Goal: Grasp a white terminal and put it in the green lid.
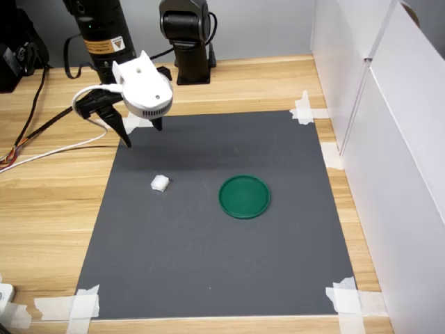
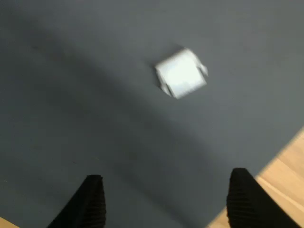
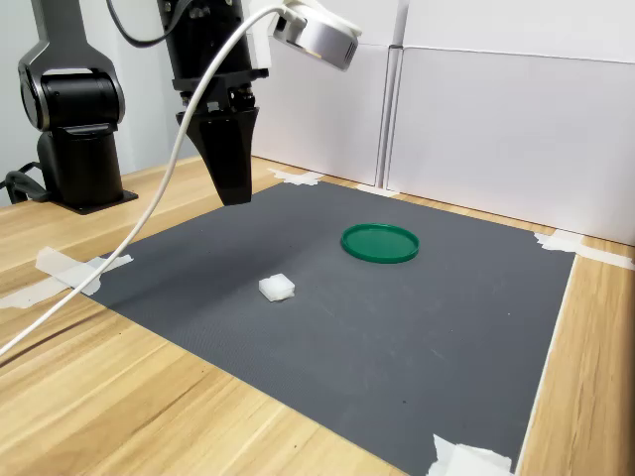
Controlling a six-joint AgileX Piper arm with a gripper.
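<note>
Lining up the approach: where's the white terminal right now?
In the first exterior view the white terminal lies on the grey mat, left of the green lid and apart from it, below the open gripper.

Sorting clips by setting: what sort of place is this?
Likely a lab robot test bench: a dark mat taped to a wooden table, white partition panels alongside, and a second robot base nearby.

Arm reaches in from the far edge in the first exterior view, wrist pitched down. Gripper (image 1: 141, 133) points downward, hanging in the air, touching nothing. Jaws spread apart, nothing between them (both dark ribbed fingers (image 2: 90, 202) show wide-set in the wrist view). White rounded camera housing (image 1: 142, 89) sits on the wrist. In the second exterior view the gripper (image 3: 230, 183) hangs near-vertical.
</note>
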